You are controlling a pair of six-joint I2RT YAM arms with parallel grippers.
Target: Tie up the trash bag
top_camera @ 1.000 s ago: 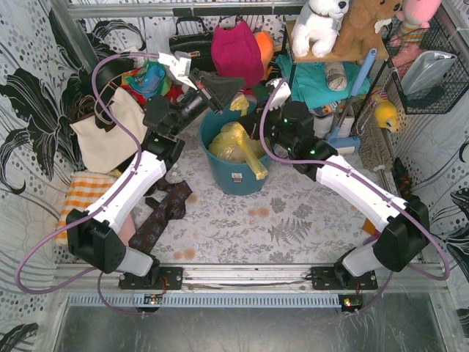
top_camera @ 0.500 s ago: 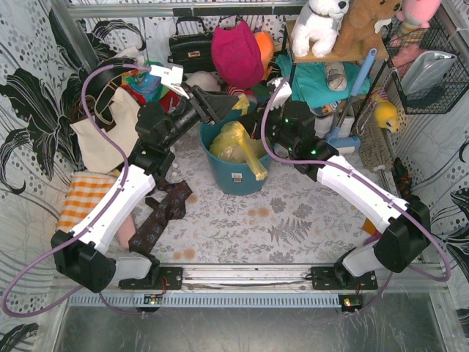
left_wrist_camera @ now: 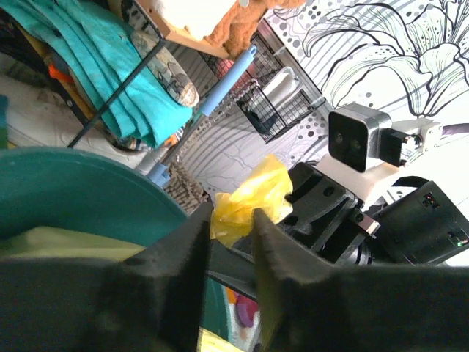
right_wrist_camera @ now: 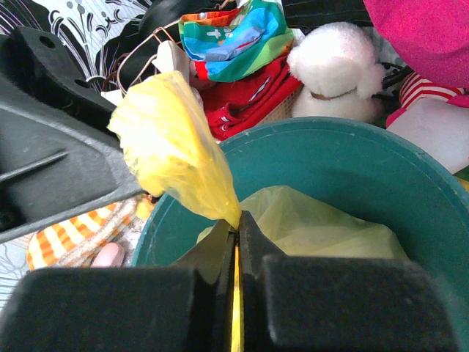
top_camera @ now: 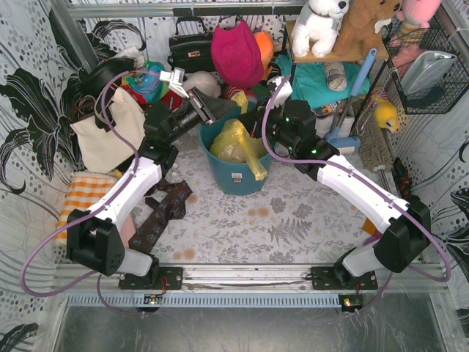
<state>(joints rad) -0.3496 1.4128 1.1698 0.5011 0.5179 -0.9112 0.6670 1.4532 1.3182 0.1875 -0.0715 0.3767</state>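
The trash bag [top_camera: 233, 143], thin yellow plastic, sits in a teal bucket [top_camera: 234, 180]. My right gripper [top_camera: 253, 121] hangs over the bucket's far rim. In the right wrist view it [right_wrist_camera: 237, 224] is shut on a yellow flap of the bag [right_wrist_camera: 172, 147], which stands up and to the left, with the rest of the bag [right_wrist_camera: 315, 224] in the bucket [right_wrist_camera: 352, 154] below. My left gripper [top_camera: 223, 110] reaches in from the left. In the left wrist view its jaws [left_wrist_camera: 233, 220] stand narrowly apart with the flap's tip [left_wrist_camera: 253, 194] between the fingertips.
A cream tote [top_camera: 110, 132] and an orange-checked cloth [top_camera: 80, 194] lie at the left, and a dark patterned cloth [top_camera: 161, 213] lies by the left arm. A black handbag [top_camera: 187, 44], a pink bag [top_camera: 236, 51], a shelf with stuffed toys [top_camera: 322, 26] and a wire basket [top_camera: 429, 66] crowd the back.
My left gripper has come down and moved right from above the bucket's left rim to the raised flap, and its jaws have opened a little. My right gripper has stayed put, holding the flap.
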